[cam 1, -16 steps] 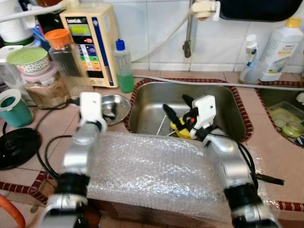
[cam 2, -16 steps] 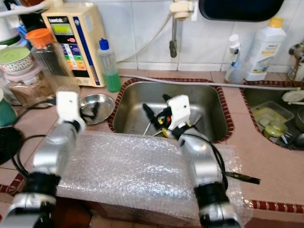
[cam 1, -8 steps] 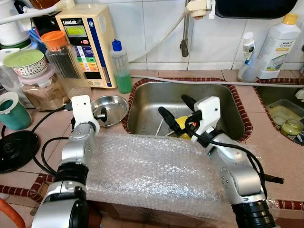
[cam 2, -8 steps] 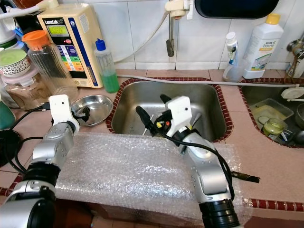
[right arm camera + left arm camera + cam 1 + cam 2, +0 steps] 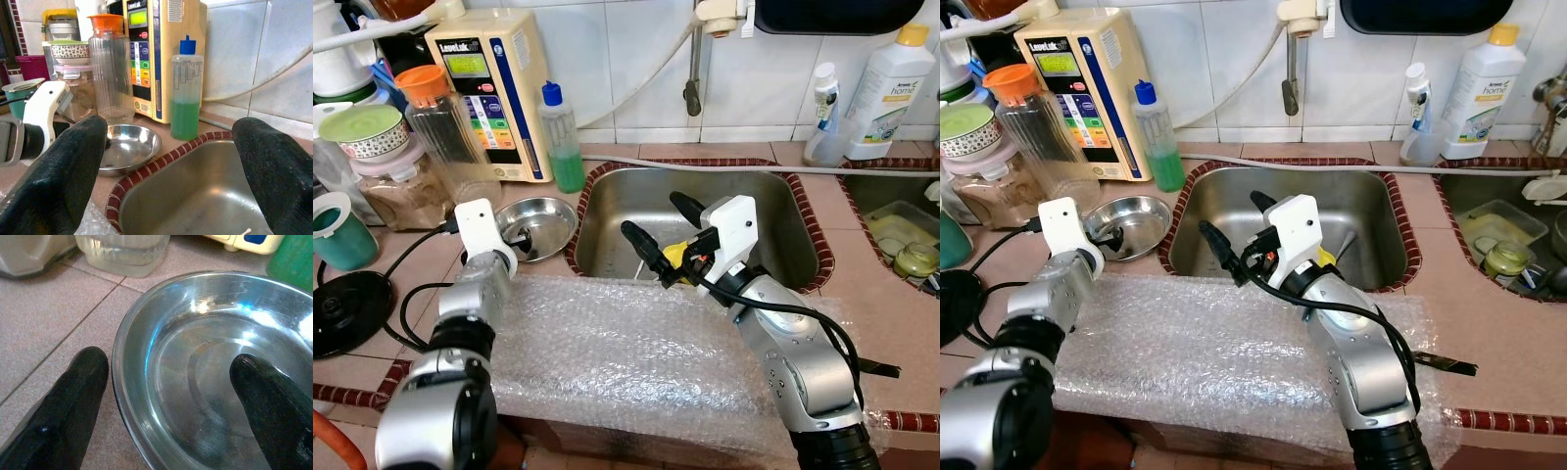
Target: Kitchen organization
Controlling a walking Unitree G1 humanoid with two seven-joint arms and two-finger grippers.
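Item: steel bowl, on the counter between the sink and a clear jar; judged light, rigid, slippery, best pinched at the rim. Left gripper stood wide, one finger inside, one outside that rim. Right gripper hung spread and empty over the sink; room was tight jar-side, open upward.

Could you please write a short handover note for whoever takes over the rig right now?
Left gripper: open, one finger inside the small round steel bowl, one outside its rim, not yet closed. The bowl sits on the pink tiled counter left of the steel sink.
Right gripper: open, holding nothing, above the sink's near edge.
Done: bowl straddled.
Left: probably close on the rim, lift and place it.
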